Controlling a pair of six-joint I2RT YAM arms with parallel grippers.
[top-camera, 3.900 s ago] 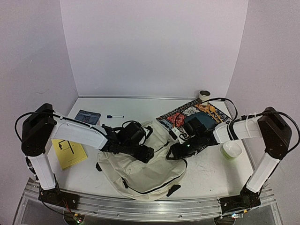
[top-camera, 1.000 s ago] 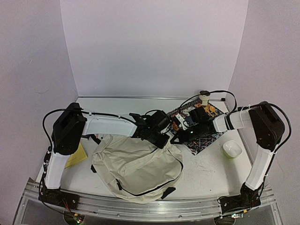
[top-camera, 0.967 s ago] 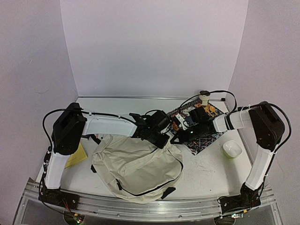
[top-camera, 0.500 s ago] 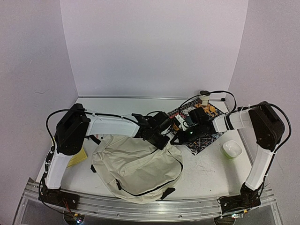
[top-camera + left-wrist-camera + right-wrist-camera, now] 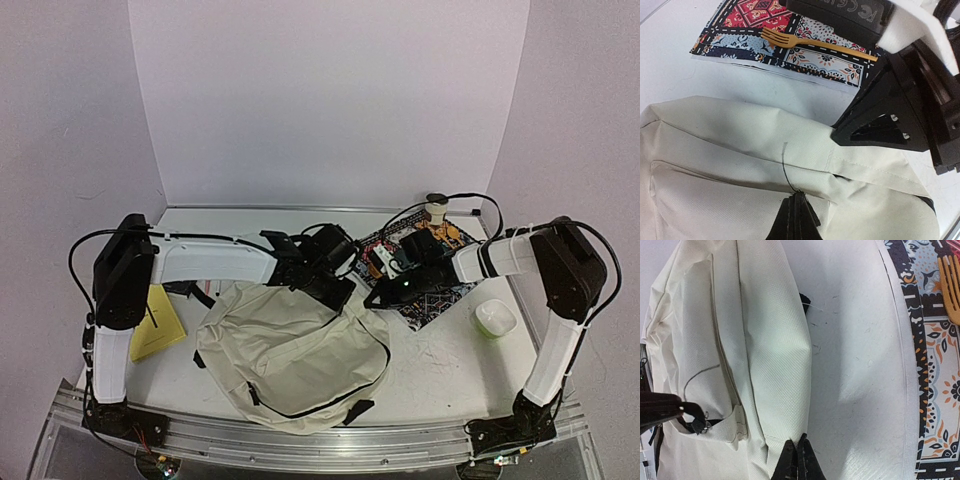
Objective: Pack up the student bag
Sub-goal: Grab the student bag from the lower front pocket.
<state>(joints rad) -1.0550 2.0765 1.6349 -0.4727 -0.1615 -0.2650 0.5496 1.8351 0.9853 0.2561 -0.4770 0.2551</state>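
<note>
The student bag (image 5: 290,350), a cream fabric backpack with black zipper lines, lies flat at the front middle of the table. My left gripper (image 5: 340,291) is at the bag's far top edge; in the left wrist view (image 5: 799,199) it is shut on the black zipper pull, with a thin black cord (image 5: 783,165) curling out from the tips. My right gripper (image 5: 375,298) is a little to the right of it, and in the right wrist view (image 5: 799,444) it is shut on a pinch of the bag's cloth (image 5: 775,355) at the top right edge.
A colourful patterned mat (image 5: 432,285) lies behind the right gripper with a golden fork (image 5: 815,43) on it. A yellow booklet (image 5: 160,328) lies at the left, a white and green case (image 5: 495,318) at the right, and a small roll (image 5: 436,206) at the back wall.
My left gripper has closed on the zipper pull, and the left arm's elbow has swung to the left. The right arm and the bag have held still over the last second.
</note>
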